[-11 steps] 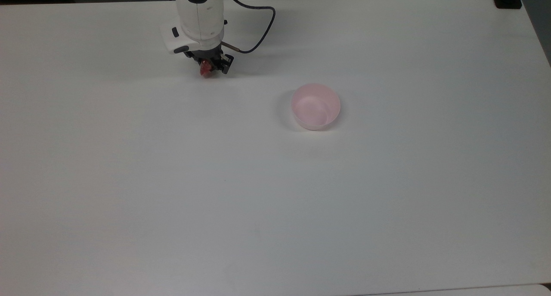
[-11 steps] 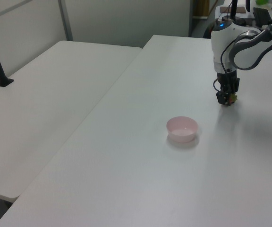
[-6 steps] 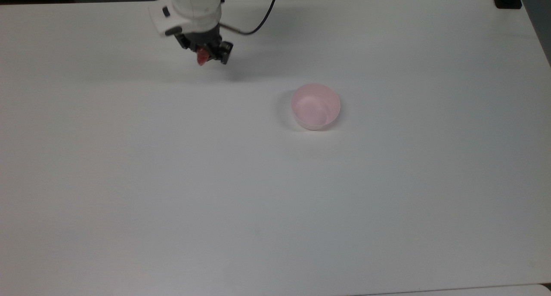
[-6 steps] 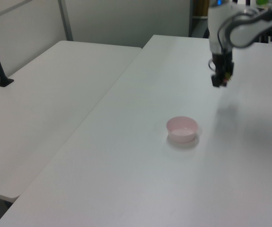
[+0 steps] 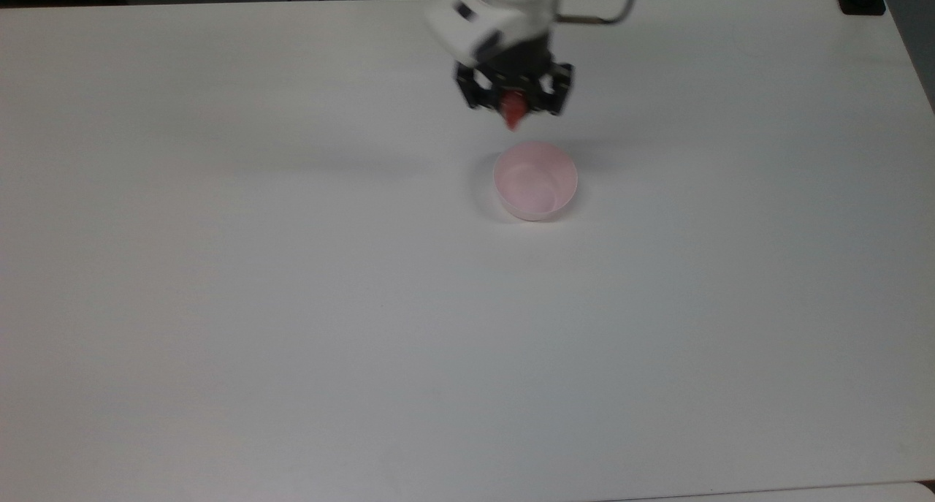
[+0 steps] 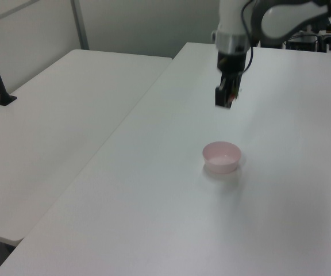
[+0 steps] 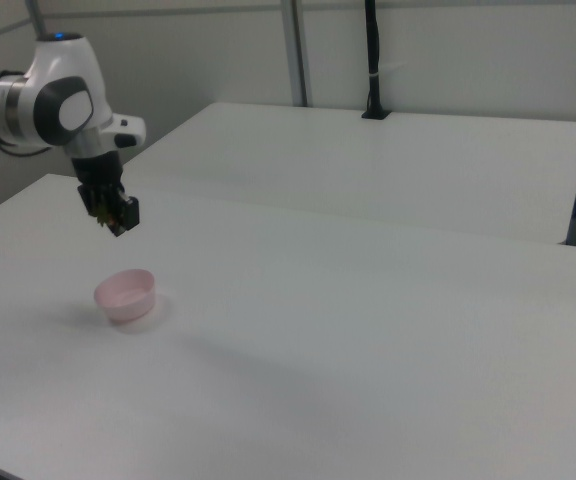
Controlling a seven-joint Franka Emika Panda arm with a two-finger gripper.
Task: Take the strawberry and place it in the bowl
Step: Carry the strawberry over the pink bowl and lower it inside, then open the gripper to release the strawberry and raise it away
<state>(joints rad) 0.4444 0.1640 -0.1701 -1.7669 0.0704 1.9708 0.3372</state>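
White table (image 5: 292, 305), second table (image 6: 50, 149) beside

The arm (image 6: 272, 17) is showing glossy white shells with rounded joints, and grey bands are sitting between its segments. A blue light is glowing on top of the joint housing (image 7: 60, 38). The wrist section (image 5: 497, 12) is ending in a white block carrying small dark buttons on its side. A thin dark cable (image 5: 606, 16) is looping out from the wrist. Below it, the tool (image 5: 514, 101) is appearing as a black, boxy assembly with two short dark fingers (image 5: 559, 93).
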